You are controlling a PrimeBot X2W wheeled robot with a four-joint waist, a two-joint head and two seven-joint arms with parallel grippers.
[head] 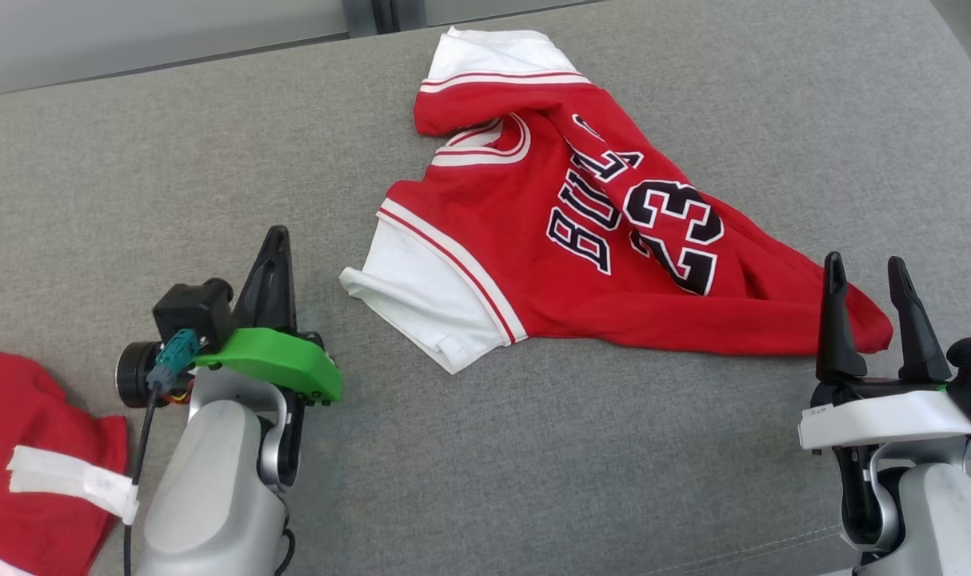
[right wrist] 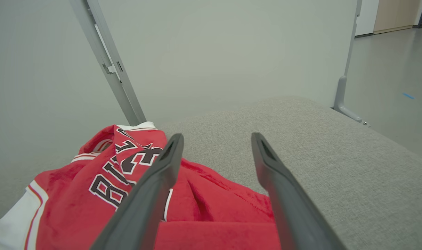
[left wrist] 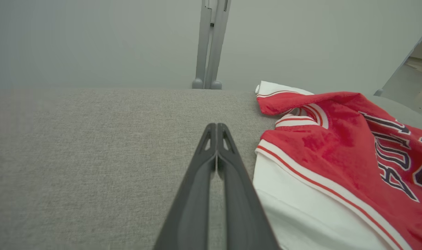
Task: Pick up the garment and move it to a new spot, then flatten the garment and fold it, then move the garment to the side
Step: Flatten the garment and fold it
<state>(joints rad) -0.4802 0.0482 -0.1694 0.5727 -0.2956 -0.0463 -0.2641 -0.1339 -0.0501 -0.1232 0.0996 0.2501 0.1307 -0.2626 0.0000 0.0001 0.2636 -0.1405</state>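
The garment (head: pixel 581 216) is a red jersey with white sleeves and dark lettering, lying crumpled on the grey cushioned surface (head: pixel 173 176). It also shows at the right of the left wrist view (left wrist: pixel 336 156) and at the lower left of the right wrist view (right wrist: pixel 103 180). My left gripper (head: pixel 276 240) is shut on nothing, its fingers (left wrist: pixel 217 146) pressed together above bare fabric just left of the white sleeve. My right gripper (head: pixel 865 272) stands open at the jersey's lower right corner, the hem lying between and below its fingers (right wrist: pixel 162 166).
Another red cloth with a white label (head: pixel 29 456) lies at the lower left beside my left arm. A pale wall and metal posts (left wrist: pixel 211 45) stand behind the surface. Open floor (right wrist: pixel 395 69) lies beyond its right edge.
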